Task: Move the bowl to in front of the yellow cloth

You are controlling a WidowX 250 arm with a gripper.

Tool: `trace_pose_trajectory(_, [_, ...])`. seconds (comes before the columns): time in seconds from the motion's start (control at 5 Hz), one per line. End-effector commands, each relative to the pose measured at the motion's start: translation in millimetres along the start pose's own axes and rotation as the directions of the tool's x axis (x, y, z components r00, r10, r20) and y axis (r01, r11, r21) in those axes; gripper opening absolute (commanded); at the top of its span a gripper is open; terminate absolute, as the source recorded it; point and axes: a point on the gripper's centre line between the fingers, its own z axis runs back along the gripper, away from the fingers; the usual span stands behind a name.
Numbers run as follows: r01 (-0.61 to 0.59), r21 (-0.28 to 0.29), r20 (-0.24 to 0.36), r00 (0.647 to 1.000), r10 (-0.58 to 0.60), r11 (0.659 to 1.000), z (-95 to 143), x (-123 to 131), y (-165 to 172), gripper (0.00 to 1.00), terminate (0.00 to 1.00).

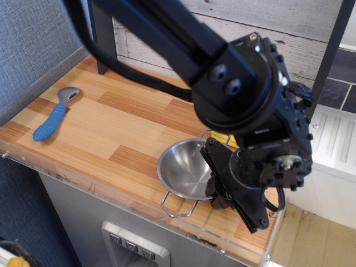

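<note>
On the wooden surface (128, 122), the bowl (186, 168) sits near the front edge with the cloth (225, 139) mostly hidden behind it, the tool (218, 196) apparently pinching its right rim; an abrupt release could tip it off.

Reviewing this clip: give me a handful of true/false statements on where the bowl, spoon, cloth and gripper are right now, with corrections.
1. The bowl sits upright near the counter's front edge. True.
2. The blue-handled spoon lies inside the bowl. False: it lies on the counter's far left, apart from the bowl.
3. The yellow cloth is fully visible. False: the arm hides most of it.
4. The gripper is at the bowl's right rim. True.
5. The bowl holds food. False: it is empty.
</note>
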Motion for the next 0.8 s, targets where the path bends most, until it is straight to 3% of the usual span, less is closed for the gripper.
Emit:
trace_pose_trajectory(0.0, [-0.048, -0.015, 0.015, 0.999, 0.048, 0.999, 9.2, -0.3, 7.9, 1.0, 0.0])
trace_pose_trajectory(0.6, [-0.092, -0.03, 0.028, 0.995, 0.093, 0.995, 17.0, 7.5, 11.7, 1.0, 0.0])
